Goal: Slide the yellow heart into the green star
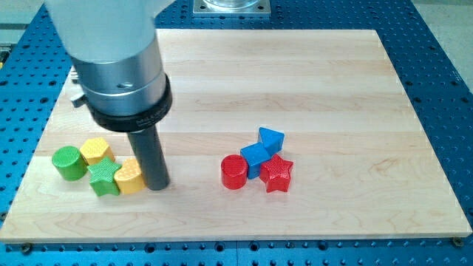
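The yellow heart lies at the view's lower left and touches the right side of the green star. My tip rests on the board right against the yellow heart's right side. The rod rises from there to the arm's wide grey body at the view's upper left.
A green cylinder and a yellow hexagon-like block sit just left of and above the star. A red cylinder, two blue blocks and a red star cluster right of centre. The wooden board ends in blue pegboard.
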Controlling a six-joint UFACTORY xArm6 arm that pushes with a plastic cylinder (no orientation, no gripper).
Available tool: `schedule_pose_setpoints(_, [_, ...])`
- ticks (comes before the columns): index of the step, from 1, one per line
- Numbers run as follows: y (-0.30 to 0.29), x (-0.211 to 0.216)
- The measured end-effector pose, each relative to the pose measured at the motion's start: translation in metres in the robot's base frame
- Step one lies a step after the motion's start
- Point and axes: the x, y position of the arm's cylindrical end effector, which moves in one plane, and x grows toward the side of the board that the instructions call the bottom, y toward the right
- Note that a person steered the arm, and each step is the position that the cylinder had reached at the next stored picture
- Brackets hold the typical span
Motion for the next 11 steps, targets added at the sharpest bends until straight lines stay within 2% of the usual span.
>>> schedule_pose_setpoints(3, [-0.01, -0.003])
schedule_pose_setpoints(4, [-0.004, -0.032])
schedule_pose_setpoints(6, [-0.035, -0.037])
schedule_pose_setpoints(8, [0.041, -0.037])
schedule_pose_setpoints(9, [0.031, -0.026])
schedule_pose_setpoints(11, [-0.06, -0.02])
